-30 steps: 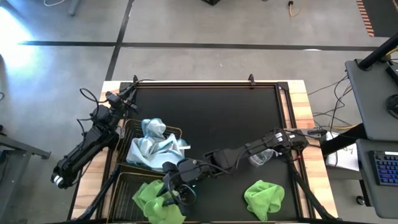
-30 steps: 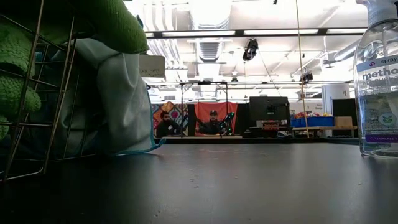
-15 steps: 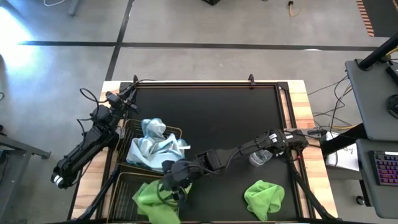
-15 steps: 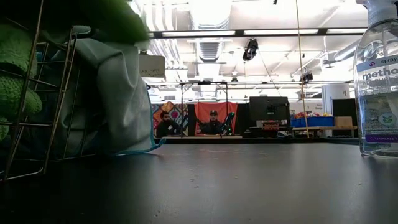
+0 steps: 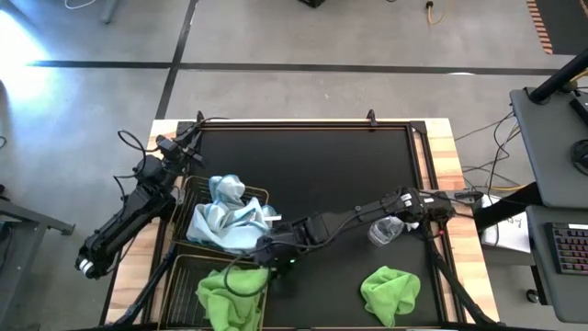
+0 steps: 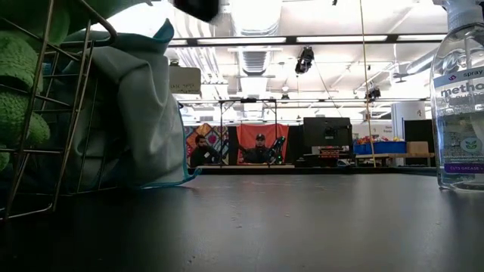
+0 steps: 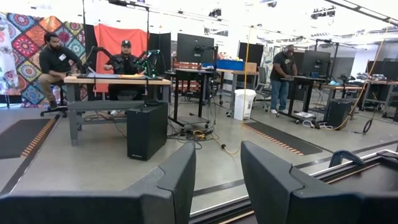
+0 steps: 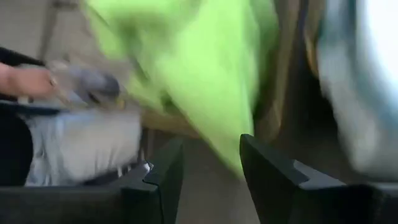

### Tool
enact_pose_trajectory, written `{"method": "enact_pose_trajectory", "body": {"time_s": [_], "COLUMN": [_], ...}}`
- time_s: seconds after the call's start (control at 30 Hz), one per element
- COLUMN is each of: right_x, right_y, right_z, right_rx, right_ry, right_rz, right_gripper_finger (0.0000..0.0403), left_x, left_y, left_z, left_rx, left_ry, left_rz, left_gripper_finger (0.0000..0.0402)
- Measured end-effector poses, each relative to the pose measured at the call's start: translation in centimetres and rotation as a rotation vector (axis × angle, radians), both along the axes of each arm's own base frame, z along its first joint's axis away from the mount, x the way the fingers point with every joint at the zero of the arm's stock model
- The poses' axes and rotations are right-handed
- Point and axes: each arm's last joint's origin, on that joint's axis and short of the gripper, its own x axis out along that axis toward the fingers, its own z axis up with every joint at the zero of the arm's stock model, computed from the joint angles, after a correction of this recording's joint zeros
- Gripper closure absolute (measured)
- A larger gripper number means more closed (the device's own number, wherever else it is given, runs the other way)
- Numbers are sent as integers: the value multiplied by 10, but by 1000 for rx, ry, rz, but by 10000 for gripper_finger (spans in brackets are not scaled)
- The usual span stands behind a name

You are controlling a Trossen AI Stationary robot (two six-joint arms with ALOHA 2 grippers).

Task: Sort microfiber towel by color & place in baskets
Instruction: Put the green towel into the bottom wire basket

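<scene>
Several lime green towels (image 5: pixel 230 292) lie heaped in the near wire basket (image 5: pixel 184 276) at the table's left near corner. Pale blue-white towels (image 5: pixel 230 219) fill the far basket (image 5: pixel 262 193) and hang over its wall (image 6: pixel 144 113). One more green towel (image 5: pixel 390 290) lies crumpled on the table by the near edge. My right gripper (image 5: pixel 266 250) hovers open over the gap between the two baskets. In its wrist view, the right gripper (image 8: pixel 211 146) has green cloth (image 8: pixel 186 68) beyond its fingers. My left gripper (image 5: pixel 188 138) waits open off the table's left far corner.
A clear spray bottle (image 5: pixel 386 230) stands on the table's right half under my right arm; it shows at the right in the low view (image 6: pixel 460 98). The black tabletop (image 5: pixel 312 165) is bare across its far half. People sit at desks in the room beyond.
My right gripper was low over the near basket with a green towel under it, then drew up and back toward the far right. The green towel has dropped from the top of the low view and lies spread on the heap in the near basket.
</scene>
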Motion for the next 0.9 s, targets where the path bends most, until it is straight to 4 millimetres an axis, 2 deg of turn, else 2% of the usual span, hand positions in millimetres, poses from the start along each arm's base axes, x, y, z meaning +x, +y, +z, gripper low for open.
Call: {"method": "enact_pose_trajectory", "body": {"time_s": [0.23, 0.37, 0.9], "right_x": [-40, -61, -112], "right_y": [-10, 2, 95], "right_z": [-17, -19, -18], "right_rx": [-49, -99, -92], "right_ry": [541, 714, 792], "right_rz": [-260, -345, -468], "right_gripper_finger": [271, 279, 282], "left_x": [0, 0, 0], "left_y": [0, 0, 0], "left_z": [0, 0, 0], "left_rx": [0, 0, 0], "left_ry": [0, 0, 0], "left_rz": [0, -1, 0], "left_gripper_finger": [288, 288, 288]}}
